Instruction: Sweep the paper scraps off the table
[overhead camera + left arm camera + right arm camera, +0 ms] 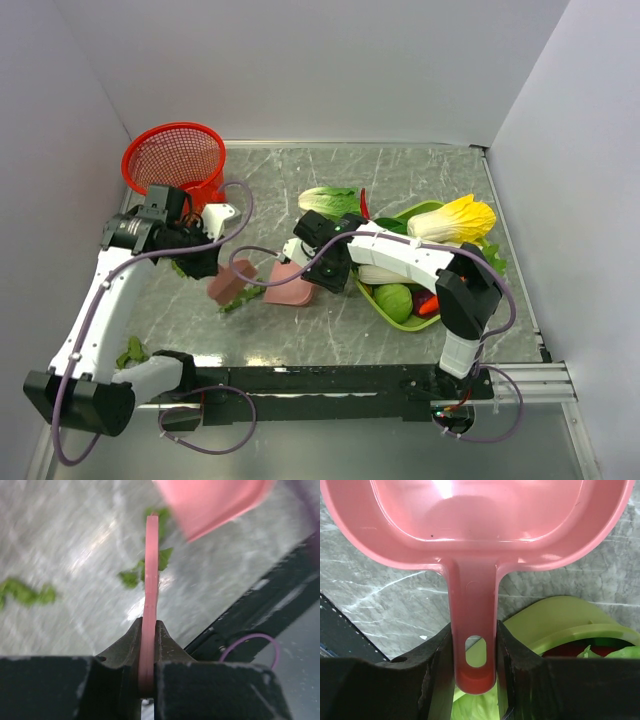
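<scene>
L gripper point(148, 630) is clamped tight on a flat pink tool point(150, 575), seen edge-on in the wrist view. From above, the tool hangs low over the bench point(330, 335), left of ctr. Can't tell if its tip touches the surface.

R gripper point(473, 640) is closed on the handle of the pink dustpan point(470, 520), w/ a finger pressed to each side of the handle. In the top view the dustpan is at bench ctr, mouth pointing left toward the tool, the two near each other w/ a small gap btwn.

Paper scraps point(235, 303): one clump lies on the bench just nearer than the tool and left of the dustpan. Another sits at the near-left edge by the L arm's base. A few more are partly hidden under the L wrist. L wrist view is blurred but shows green bits on both sides of the tool.

Red mesh basket point(175, 160) is in the far-left corner. Lime tray point(402, 324) w/ toy veg is right of the dustpan. A pale green cabbage point(330, 200) lies just beyond the R gripper.
</scene>
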